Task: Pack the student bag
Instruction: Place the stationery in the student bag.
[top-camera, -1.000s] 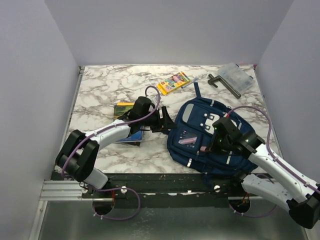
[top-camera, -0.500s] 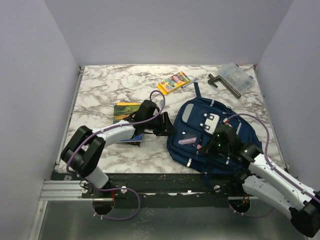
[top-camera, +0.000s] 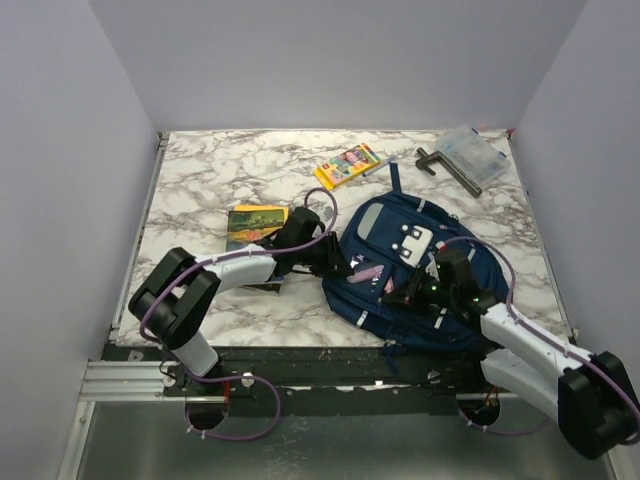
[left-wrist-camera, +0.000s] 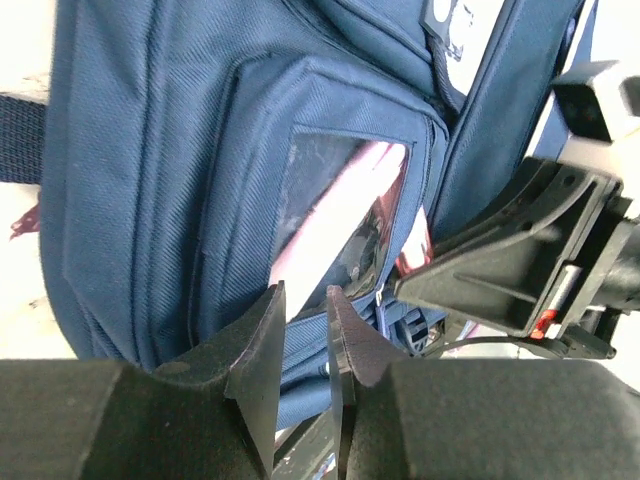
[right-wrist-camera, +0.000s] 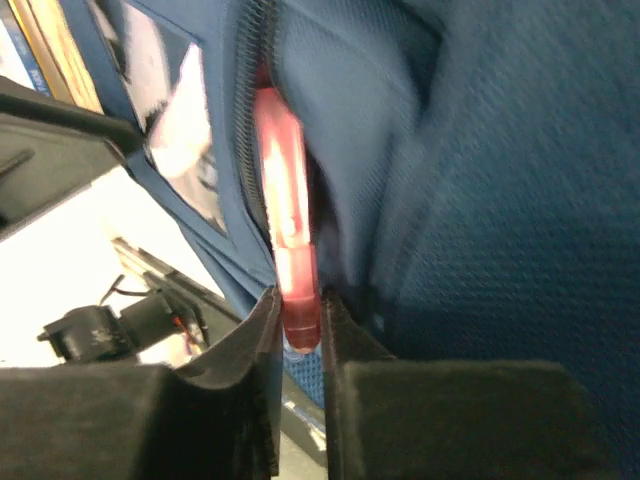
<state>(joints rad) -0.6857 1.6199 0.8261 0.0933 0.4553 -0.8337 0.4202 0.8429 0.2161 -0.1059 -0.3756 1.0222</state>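
Navy student bag (top-camera: 375, 225) lying on the marble worktop (top-camera: 220, 170) toward 4 o'clock, right end effector (right-wrist-camera: 298, 305) clamped on a pink pen (right-wrist-camera: 280, 200) at its zip opening, left end effector (left-wrist-camera: 302, 296) at the bag's 9 o'clock edge, gap narrow, grip on fabric impossible to tell

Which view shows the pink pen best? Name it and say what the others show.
Right wrist: the pink pen is close and central, pinched in the right end effector at the zipper of the student bag. Left wrist shows pink behind the pocket window; top external only a sliver.
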